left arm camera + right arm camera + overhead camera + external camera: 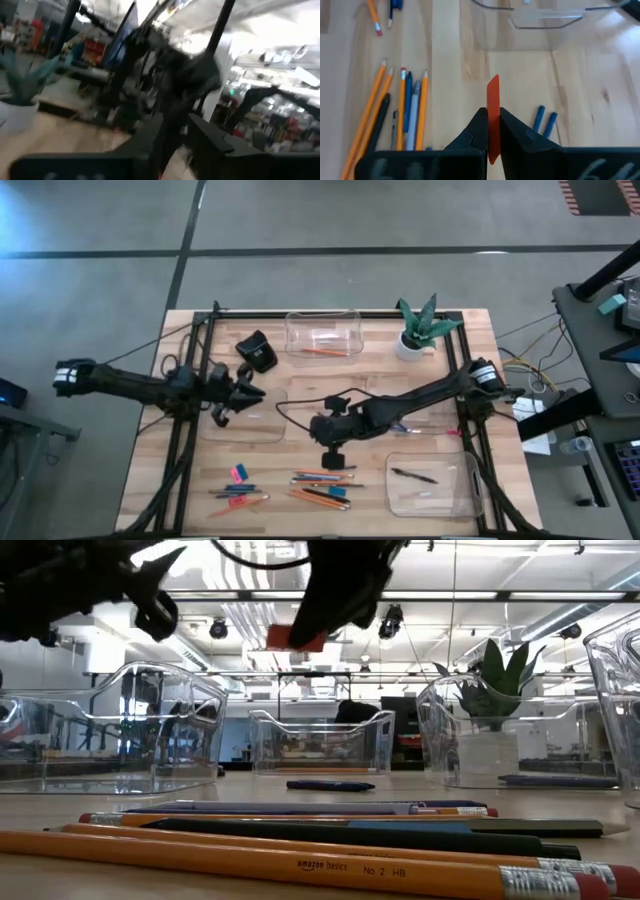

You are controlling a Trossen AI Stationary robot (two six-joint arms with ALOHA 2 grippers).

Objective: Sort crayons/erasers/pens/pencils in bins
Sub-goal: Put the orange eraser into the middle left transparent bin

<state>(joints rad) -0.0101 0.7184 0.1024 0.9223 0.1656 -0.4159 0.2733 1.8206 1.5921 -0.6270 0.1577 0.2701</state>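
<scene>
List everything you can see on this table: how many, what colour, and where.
bins: four, clear, spread around the table
pencils: several, orange, loose at bottom centre of the high view; one in the top bin
pens: one black in the bottom-right bin; others dark, among the pencils
crayons: two, blue, on bare wood
erasers: two, pink, bottom left
plant pot: one, white, top right
black object: one, top left
red piece: one, held
left pincer: above the left bin
right pincer: shut on the red piece, centre

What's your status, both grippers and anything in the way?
Right gripper shut on a thin orange-red piece, raised mid-table. Left gripper over the left-hand bin, nothing seen held. Pencils and pens still loose on the table. Path looks clear.
</scene>
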